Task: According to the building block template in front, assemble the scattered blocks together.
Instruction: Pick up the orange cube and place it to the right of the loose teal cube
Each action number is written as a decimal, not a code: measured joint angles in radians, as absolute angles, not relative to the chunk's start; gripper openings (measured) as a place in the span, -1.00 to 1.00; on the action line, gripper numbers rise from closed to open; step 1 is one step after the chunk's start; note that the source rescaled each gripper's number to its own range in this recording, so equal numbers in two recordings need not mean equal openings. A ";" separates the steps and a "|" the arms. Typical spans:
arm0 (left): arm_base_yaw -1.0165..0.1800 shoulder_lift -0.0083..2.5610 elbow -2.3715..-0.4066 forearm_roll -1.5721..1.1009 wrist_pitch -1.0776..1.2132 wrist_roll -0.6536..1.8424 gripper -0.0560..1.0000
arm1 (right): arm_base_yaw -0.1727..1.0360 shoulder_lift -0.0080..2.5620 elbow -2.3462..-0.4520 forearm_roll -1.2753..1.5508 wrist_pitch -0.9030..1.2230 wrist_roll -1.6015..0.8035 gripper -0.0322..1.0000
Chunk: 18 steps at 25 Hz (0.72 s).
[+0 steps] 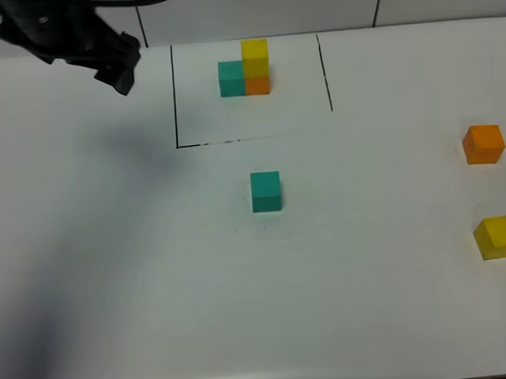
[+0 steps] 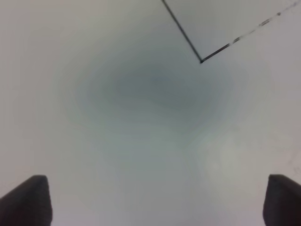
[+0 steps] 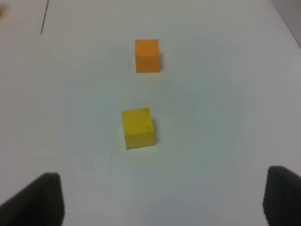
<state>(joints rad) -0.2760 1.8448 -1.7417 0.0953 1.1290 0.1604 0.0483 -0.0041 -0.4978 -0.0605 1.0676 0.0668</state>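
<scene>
White matte tabletop [image 1: 114,271], smooth, lies under left gripper [image 2: 155,200]. Fingers spread wide, nothing held. Its wrist cam shows only a corner of thin black drawn outline [image 2: 201,60]. Overhead cam alone shows teal/orange/yellow cube template [image 1: 244,72] inside the outline, off to that gripper's right, plus loose matte teal cube [image 1: 266,192]. Right gripper [image 3: 162,200] is spread wide and empty. Matte yellow cube [image 3: 138,128] sits just ahead of it, with orange cube [image 3: 147,55] farther ahead, apart.

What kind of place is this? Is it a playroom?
Probably not. It looks more like a robot test bench: a plain white table, a black robot arm above it, and a block template set inside a drawn black outline.
</scene>
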 joint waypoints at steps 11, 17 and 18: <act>-0.186 1.293 -1.185 0.063 0.931 0.114 0.80 | 0.048 -0.004 -0.498 -0.061 1.068 0.067 0.47; -0.186 1.046 -0.998 0.058 0.926 0.038 0.79 | 0.048 -0.004 -0.498 -0.061 1.068 0.067 0.47; -0.186 1.012 -0.973 0.058 0.922 0.026 0.79 | 0.048 -0.004 -0.498 -0.061 1.068 0.067 0.47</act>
